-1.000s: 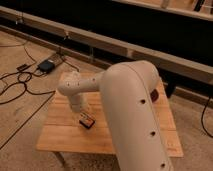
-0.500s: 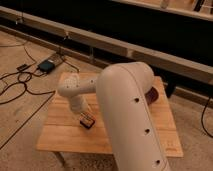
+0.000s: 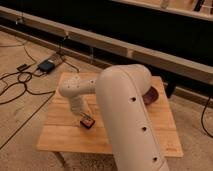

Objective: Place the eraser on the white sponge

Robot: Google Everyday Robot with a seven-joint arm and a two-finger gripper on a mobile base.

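We look down from the camera view at a small square surface (image 3: 61, 136) made of pale wood. The wood is smooth, and its boards run side by side.

A big robot arm (image 3: 127, 117) fills the middle of what we see. It is cream white, round and fat like a pipe, with small dark holes in a row down its side. It hides a good part of the wood behind it. The arm bends at a round elbow and a thinner part points down on the left.

At the bottom of that part is the gripper (image 3: 83, 115). It is low, right over the eraser (image 3: 88, 122), and seems to touch it. We cannot tell if it is wide apart or pressed tight on the eraser.

The eraser is a small flat block with dark sides and an orange top. It lies on the wood near the front left, just beside the big arm.

A dark red-brown rounded thing (image 3: 151, 95) peeks out from behind the arm on the right.

On the gray floor (image 3: 20, 122) to the left we see a small dark box (image 3: 46, 65) and thin black cables (image 3: 14, 86) that curl. Behind the surface runs a long pale rail (image 3: 150, 53) under a black wall (image 3: 125, 25).
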